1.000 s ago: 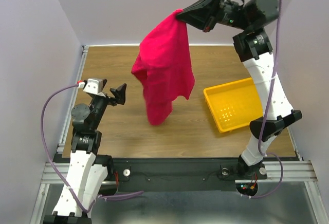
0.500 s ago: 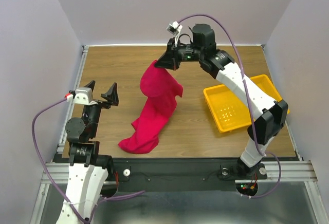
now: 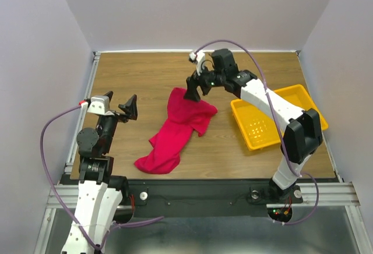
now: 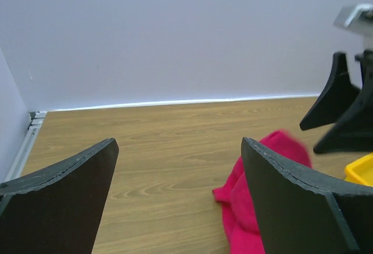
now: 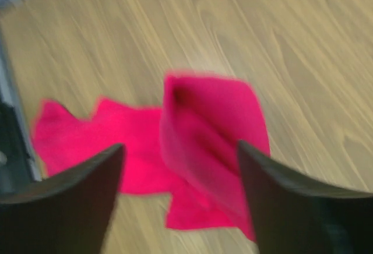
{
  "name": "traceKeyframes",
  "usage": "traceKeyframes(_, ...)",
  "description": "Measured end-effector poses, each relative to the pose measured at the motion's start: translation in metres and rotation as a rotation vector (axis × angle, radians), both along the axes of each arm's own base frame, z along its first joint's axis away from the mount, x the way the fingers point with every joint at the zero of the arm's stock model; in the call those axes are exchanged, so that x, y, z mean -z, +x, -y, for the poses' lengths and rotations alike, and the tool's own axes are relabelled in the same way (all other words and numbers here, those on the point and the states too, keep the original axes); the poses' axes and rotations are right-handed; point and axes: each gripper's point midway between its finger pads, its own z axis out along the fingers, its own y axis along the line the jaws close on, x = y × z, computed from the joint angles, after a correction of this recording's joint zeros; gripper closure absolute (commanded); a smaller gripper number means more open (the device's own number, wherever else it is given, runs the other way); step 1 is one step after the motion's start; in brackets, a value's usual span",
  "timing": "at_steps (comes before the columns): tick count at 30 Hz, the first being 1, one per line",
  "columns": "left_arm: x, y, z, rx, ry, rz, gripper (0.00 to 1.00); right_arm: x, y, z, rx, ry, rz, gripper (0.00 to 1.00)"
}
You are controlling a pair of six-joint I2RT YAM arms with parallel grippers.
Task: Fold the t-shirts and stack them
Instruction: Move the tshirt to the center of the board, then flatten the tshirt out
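The crimson-red t-shirt [image 3: 178,130] lies crumpled on the wooden table, stretched from its far end near the table's middle down to the front left. My right gripper [image 3: 193,90] hovers just over the shirt's far end with its jaws apart and nothing between them. In the right wrist view the t-shirt [image 5: 201,137] lies loose below the open right gripper [image 5: 180,166], blurred by motion. My left gripper [image 3: 119,105] stands open in the air to the left of the shirt. In the left wrist view the left gripper [image 4: 178,166] frames bare wood, with the t-shirt [image 4: 250,190] at the right.
A yellow plastic tray [image 3: 280,117] sits at the right of the table, close to the right arm's forearm. The table's metal rail [image 3: 87,102] runs along the left side. The tray's corner [image 4: 360,169] shows at the right edge of the left wrist view.
My right arm swung down from high above the table with the shirt hanging from it, laid the shirt on the wood and opened its jaws, letting it go. The left arm barely moved.
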Motion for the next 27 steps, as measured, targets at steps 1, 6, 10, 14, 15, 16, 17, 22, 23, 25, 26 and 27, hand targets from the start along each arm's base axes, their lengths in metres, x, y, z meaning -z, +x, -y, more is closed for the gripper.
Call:
traceKeyframes(1,0.002,0.001,0.001,0.007,0.002,-0.008,0.01,0.015,-0.001,0.006,0.015,-0.038,-0.01,0.02)
traceKeyframes(6,0.007,0.004,0.004,0.023,0.008,-0.027,0.01,0.049,-0.007,0.046,0.072,-0.201,0.028,0.0)
traceKeyframes(10,0.008,0.005,0.007,0.039,0.012,-0.028,0.01,0.033,-0.018,0.115,0.184,-0.261,0.111,0.0)
traceKeyframes(14,0.013,0.008,0.01,0.054,0.016,-0.05,0.01,0.04,-0.03,0.181,0.343,-0.314,0.136,0.0)
traceKeyframes(15,0.015,0.009,0.011,0.058,0.017,-0.055,0.01,0.05,-0.036,0.191,0.366,-0.33,0.119,0.0)
traceKeyframes(16,0.016,0.01,0.012,0.06,0.018,-0.06,0.01,0.061,-0.042,0.198,0.376,-0.349,0.095,0.0)
traceKeyframes(17,0.017,0.01,0.012,0.063,0.018,-0.062,0.01,0.074,-0.049,0.204,0.384,-0.37,0.063,0.0)
traceKeyframes(22,0.018,0.011,0.013,0.066,0.019,-0.069,0.01,0.13,-0.077,0.222,0.416,-0.46,-0.109,0.06)
traceKeyframes(23,0.018,0.011,0.013,0.066,0.019,-0.068,0.01,0.137,-0.078,0.225,0.435,-0.475,-0.142,0.12)
traceKeyframes(25,0.019,0.012,0.013,0.066,0.019,-0.07,0.01,0.145,-0.077,0.227,0.451,-0.489,-0.174,0.17)
traceKeyframes(26,0.019,0.012,0.013,0.066,0.019,-0.07,0.01,0.151,-0.075,0.228,0.462,-0.502,-0.194,0.19)
traceKeyframes(27,0.019,0.012,0.013,0.066,0.02,-0.071,0.02,0.158,-0.072,0.229,0.475,-0.518,-0.219,0.2)
